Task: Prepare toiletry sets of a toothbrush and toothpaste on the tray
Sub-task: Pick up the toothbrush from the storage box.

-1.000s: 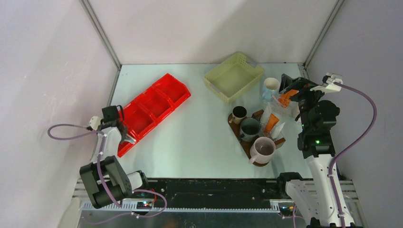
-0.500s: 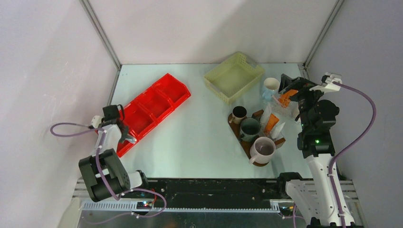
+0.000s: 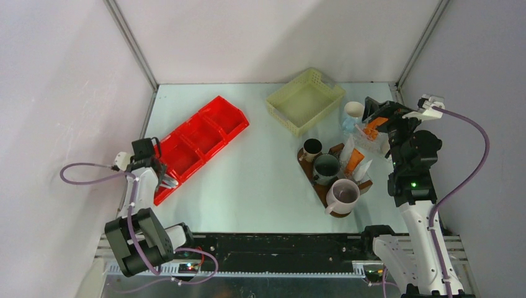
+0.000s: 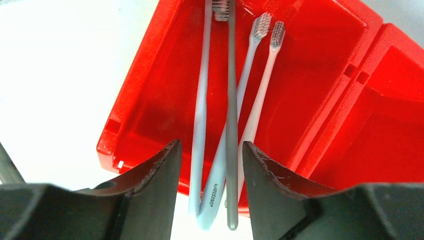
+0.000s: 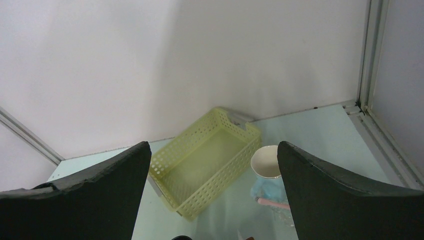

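Left claw (image 4: 210, 145) stands part-open, straddling several toothbrushes (image 4: 231, 100) in the red bin (image 4: 310, 75). Expect light, slick, springy plastic; pinch one handle mid-length.

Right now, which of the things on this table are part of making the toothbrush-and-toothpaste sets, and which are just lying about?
Part of the job:
- tray
- dark green mug, small brown mug and mauve-grey mug on it
- orange tube beside them
- toothbrushes in the red bin, at the open left pincer

Just lying about:
- yellow mesh basket
- white cup beside it
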`<state>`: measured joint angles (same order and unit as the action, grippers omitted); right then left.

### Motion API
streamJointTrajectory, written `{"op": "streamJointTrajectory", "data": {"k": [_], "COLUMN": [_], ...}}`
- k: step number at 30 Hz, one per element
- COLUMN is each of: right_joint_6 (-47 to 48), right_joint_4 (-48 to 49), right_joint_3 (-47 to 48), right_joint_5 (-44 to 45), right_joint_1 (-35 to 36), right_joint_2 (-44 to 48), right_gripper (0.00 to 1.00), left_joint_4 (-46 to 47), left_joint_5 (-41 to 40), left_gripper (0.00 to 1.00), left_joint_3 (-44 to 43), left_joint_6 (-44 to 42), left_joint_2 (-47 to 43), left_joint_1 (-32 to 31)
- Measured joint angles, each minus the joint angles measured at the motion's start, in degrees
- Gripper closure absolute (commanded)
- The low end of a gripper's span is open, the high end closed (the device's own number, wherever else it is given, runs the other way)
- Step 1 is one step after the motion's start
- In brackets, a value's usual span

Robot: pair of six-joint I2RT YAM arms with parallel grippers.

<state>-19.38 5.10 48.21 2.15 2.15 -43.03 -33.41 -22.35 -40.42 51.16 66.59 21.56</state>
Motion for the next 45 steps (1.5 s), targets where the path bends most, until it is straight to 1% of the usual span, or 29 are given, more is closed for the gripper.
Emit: {"op": "streamJointTrajectory", "data": {"k": [2,6,22,24,29,32,34,38,45], "right_joint_6": [0.13,0.37,1.05,1.25,1.84,2.08,2.29,2.54,3.45], "right_joint_4": [0.0,0.0,-0.07,-0.09,-0.13,-0.2,-0.31,-0.31,-0.35], "right_joint_3": [0.0,0.0,0.0,0.0,0.0,0.0,0.0,0.0,-0.02], "right_joint_5": [0.0,-0.02,-0.17,-0.17,0.09,0.44,0.72,0.96,1.46], "right_joint_1": [0.0,0.0,0.59,0.74,1.11,1.27,1.38,1.44,1.68], "right_joint_2": [0.0,0.0,0.02,0.02,0.02,0.09,0.2,0.46,1.11], "right_gripper": [0.01,0.01,0.01,0.01,0.01,0.01,0.0,0.01,0.01], "left_joint_4": [-0.66,-1.55,-1.14,-1.01,-0.52,-0.37,-0.17,-0.5,-3.17], "left_joint_5": [-0.24,-0.42,0.2,0.33,0.87,1.38,1.92,2.71,3.17], "left_gripper": [0.55,0.59,0.65,0.67,0.81,0.87,0.93,0.95,0.96], "left_joint_3": [0.0,0.02,1.49,1.62,1.62,1.62,1.62,1.51,-1.27], "left_joint_6": [0.42,1.11,2.93,2.99,3.37,3.43,3.39,3.45,3.93], "left_joint_2": [-0.02,0.13,3.93,4.15,5.05,5.01,4.66,2.49,-2.29], "left_joint_1": [0.0,0.0,0.15,0.2,0.26,0.26,0.26,0.26,0.2]}}
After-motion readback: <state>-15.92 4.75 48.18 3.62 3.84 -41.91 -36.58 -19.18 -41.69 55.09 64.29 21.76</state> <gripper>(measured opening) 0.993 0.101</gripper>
